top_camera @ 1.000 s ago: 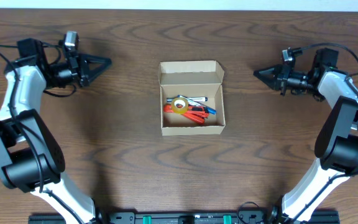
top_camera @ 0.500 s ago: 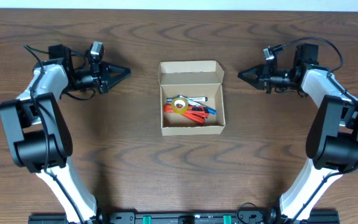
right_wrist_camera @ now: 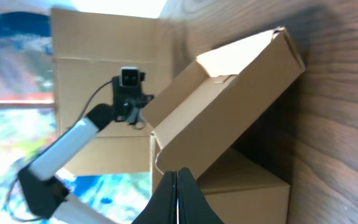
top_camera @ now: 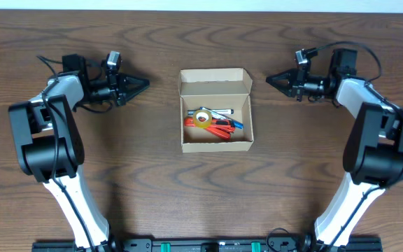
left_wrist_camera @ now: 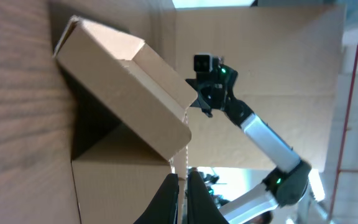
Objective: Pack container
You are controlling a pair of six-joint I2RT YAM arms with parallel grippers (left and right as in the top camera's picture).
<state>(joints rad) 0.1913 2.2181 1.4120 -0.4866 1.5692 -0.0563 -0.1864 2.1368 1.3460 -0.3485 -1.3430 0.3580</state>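
The tan cardboard container [top_camera: 215,143] sits mid-table with its flap lid [top_camera: 214,81] standing open at the back. Inside lie a yellow tape roll [top_camera: 202,118], red-orange items and a blue and white pen. My left gripper [top_camera: 145,82] is shut and empty, pointing right at the box's left side, a short way off. My right gripper [top_camera: 269,79] is shut and empty, pointing left at the box's right side. The box and raised lid show in the left wrist view [left_wrist_camera: 126,155] and the right wrist view [right_wrist_camera: 229,124].
Dark wood table [top_camera: 117,182] all around the box. A light strip runs along the far table edge [top_camera: 201,5]. Both arm bases stand at the near edge.
Both grippers have swung inward toward the box, the left one moving right and the right one moving left. The box and its contents have not moved.
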